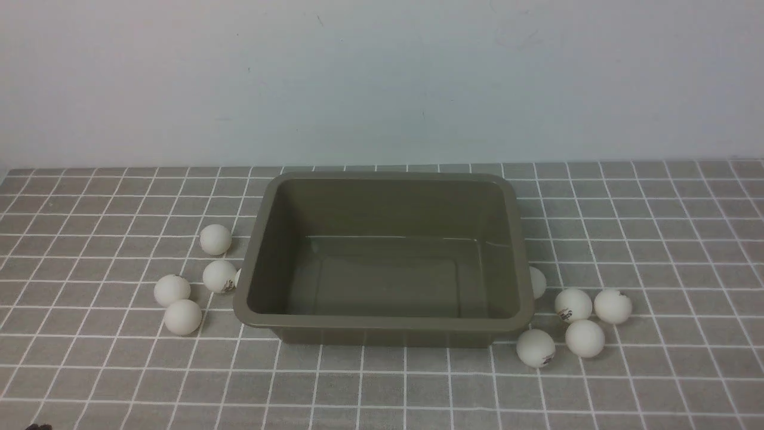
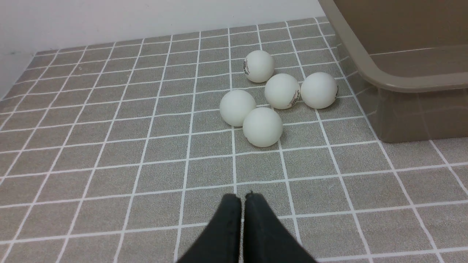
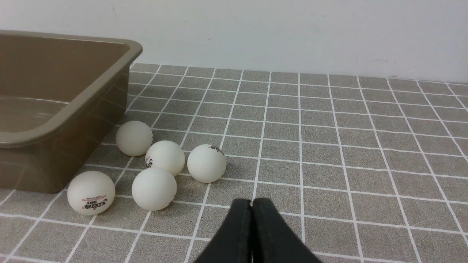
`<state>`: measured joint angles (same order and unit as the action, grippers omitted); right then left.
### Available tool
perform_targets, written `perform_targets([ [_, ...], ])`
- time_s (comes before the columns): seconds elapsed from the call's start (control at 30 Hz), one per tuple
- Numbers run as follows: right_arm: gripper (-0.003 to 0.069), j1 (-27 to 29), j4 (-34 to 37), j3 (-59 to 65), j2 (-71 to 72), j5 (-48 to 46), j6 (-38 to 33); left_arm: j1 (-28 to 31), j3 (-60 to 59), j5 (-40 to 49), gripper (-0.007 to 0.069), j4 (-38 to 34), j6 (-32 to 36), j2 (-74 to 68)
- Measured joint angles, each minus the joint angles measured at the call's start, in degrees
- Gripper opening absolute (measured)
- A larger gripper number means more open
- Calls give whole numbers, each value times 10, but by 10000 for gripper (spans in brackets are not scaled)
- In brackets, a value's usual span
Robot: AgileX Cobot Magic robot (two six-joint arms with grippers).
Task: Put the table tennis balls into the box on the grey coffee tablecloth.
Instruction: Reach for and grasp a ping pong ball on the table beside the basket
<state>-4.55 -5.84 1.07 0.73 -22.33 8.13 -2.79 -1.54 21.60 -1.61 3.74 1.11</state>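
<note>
The olive-brown box (image 1: 382, 325) stands empty in the middle of the grey coffee tablecloth (image 1: 382, 388). Several white table tennis balls (image 1: 182, 316) lie left of the box, and several more (image 1: 584, 338) lie to its right. In the left wrist view my left gripper (image 2: 242, 197) is shut and empty, short of the left cluster (image 2: 262, 126) beside the box (image 2: 369, 69). In the right wrist view my right gripper (image 3: 251, 202) is shut and empty, short of the right cluster (image 3: 154, 189) beside the box (image 3: 69, 113). Neither gripper shows in the front view.
A pale wall (image 1: 382, 77) rises behind the cloth's far edge. One ball on each side is partly hidden behind the box rim in the front view (image 1: 537, 282).
</note>
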Motion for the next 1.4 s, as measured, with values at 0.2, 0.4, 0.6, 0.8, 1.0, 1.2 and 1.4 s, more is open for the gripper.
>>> perform_targets([
  [0.2, -13, 0, 0, 0, 0, 0, 0, 0, 0, 0, -5, 0, 0, 0],
  [0.4, -13, 0, 0, 0, 0, 0, 0, 0, 0, 0, -5, 0, 0, 0],
  [0.6, -13, 0, 0, 0, 0, 0, 0, 0, 0, 0, -5, 0, 0, 0],
  [0.8, -13, 0, 0, 0, 0, 0, 0, 0, 0, 0, -5, 0, 0, 0],
  [1.0, -13, 0, 0, 0, 0, 0, 0, 0, 0, 0, -5, 0, 0, 0],
  [1.2, -13, 0, 0, 0, 0, 0, 0, 0, 0, -6, -5, 1, 0, 0],
  [1.4, -13, 0, 9, 1, 0, 6, 7, 0, -1, -107, -5, -113, -51, 0],
])
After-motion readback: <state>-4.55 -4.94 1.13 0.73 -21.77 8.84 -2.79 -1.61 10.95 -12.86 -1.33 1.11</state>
